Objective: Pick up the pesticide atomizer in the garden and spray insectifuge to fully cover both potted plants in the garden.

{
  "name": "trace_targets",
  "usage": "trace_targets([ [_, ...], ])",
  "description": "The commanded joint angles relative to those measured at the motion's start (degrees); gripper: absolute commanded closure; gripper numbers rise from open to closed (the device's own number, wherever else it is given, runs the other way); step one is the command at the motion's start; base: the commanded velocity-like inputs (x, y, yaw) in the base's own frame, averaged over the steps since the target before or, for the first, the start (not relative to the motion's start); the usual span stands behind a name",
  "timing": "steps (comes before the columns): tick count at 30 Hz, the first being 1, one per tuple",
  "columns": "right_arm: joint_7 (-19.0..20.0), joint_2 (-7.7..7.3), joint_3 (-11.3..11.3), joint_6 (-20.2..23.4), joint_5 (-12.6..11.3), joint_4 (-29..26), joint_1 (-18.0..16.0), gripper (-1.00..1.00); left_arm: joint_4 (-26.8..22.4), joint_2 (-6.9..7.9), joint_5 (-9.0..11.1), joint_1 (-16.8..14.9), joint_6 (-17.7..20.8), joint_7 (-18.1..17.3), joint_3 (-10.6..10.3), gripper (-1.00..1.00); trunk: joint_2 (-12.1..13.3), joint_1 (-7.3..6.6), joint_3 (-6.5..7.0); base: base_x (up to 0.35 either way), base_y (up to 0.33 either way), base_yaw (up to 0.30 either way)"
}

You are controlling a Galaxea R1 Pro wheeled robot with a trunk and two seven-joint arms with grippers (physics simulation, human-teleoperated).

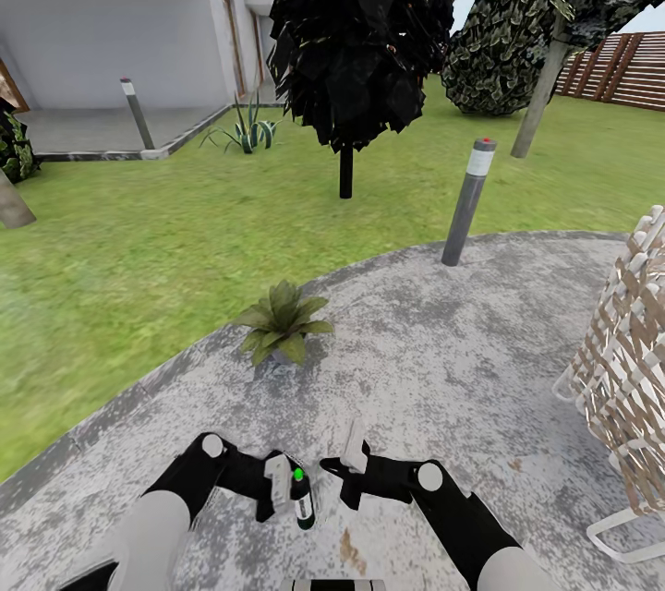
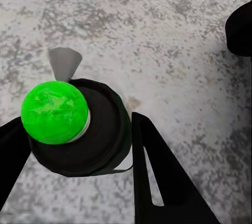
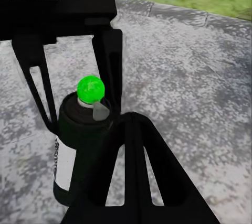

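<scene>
The slim dark green and black pesticide atomizer, a cylinder with a white band and a glossy bright green ball cap, stands upright between the black fingers of the left tool, which is clamped on its body above the near part of the round patio. In the left wrist view the atomizer has a small grey nozzle beside its ball cap, and a black finger presses its side. The right tool sits just beside it, with jaws shut and nothing between them; its wrist view looks past two dark triangular fingers pressed together at the bottle. The mottled grey stone patio carries a low rosette potted plant of broad green leaves near its far-left edge. A grey cylindrical bollard lamp stands at the far edge, and a white woven-strap chair on the right. Green lawn lies beyond.
</scene>
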Motion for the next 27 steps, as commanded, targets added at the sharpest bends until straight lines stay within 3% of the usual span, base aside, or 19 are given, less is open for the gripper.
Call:
trace_targets([
  [1, 0.0, 0.01, -0.1, -0.3, 0.5, 0.0, 0.0, 1.00, -0.1, 0.44, -0.4, 0.0, -0.2, -0.2, 0.5, 1.00, 0.0, -0.01, -0.05, 0.000, 0.000, 0.000],
  [6, 0.0, 0.01, -0.1, -0.3, 0.6, 0.0, 0.0, 1.00, -0.1, 4.05, -0.5, 0.1, -0.2, -0.2, 0.5, 1.00, 0.0, -0.01, -0.05, 0.000, 0.000, 0.000],
  [12, 0.0, -0.28, -0.2, -0.3, 0.7, 0.0, 0.0, 1.00, 0.0, 9.42, -0.4, 0.2, -0.3, -0.2, 0.5, 1.00, 0.0, -0.01, -0.05, 0.000, 0.000, 0.000],
  [13, 0.0, -0.34, -0.3, -0.3, 0.7, 0.0, 0.0, -1.00, -0.1, 10.38, -0.4, 0.2, -0.3, -0.2, 0.5, 1.00, 0.0, -0.01, -0.05, 0.000, 0.000, 0.000],
  [17, -0.1, -0.42, -0.4, -0.4, 0.8, 0.1, 0.0, -1.00, 0.0, 12.71, -0.2, 0.3, -0.1, -0.1, 1.0, 1.00, 0.0, -0.01, -0.05, 0.000, 0.000, 0.000],
  [19, -0.4, -0.42, -0.4, -0.4, 0.8, 0.3, 0.0, -1.00, 0.0, 13.18, 0.0, 0.3, 0.3, 0.6, 1.2, 1.00, 0.0, -0.01, -0.05, 0.000, 0.000, 0.000],
  [22, -2.2, -0.55, -0.4, -0.5, 0.9, 0.8, 0.0, -1.00, 0.3, 13.91, 0.3, 0.3, 0.7, 5.5, 2.0, 1.00, 0.0, -0.01, -0.05, 0.000, 0.000, 0.000],
  [24, -8.6, -1.53, -0.4, -0.5, 0.8, 3.7, 0.0, -1.00, 0.9, 14.02, 0.4, 0.4, 0.8, 11.8, 4.1, 1.00, 0.0, -0.01, -0.05, 0.000, 0.000, 0.000],
  [25, -15.7, -2.01, -0.4, -0.6, 0.8, 6.4, 0.0, -1.00, 1.0, 13.82, 0.5, 0.4, 0.9, 15.0, 5.8, 1.00, 0.0, -0.01, -0.05, 0.000, 0.000, 0.000],
  [27, -29.5, -2.27, -0.3, -0.7, 0.7, 11.8, 0.0, -1.00, 1.1, 13.48, 0.5, 0.4, 3.5, 17.4, 9.5, 1.00, 0.0, -0.01, -0.05, 0.000, 0.000, 0.000],
])
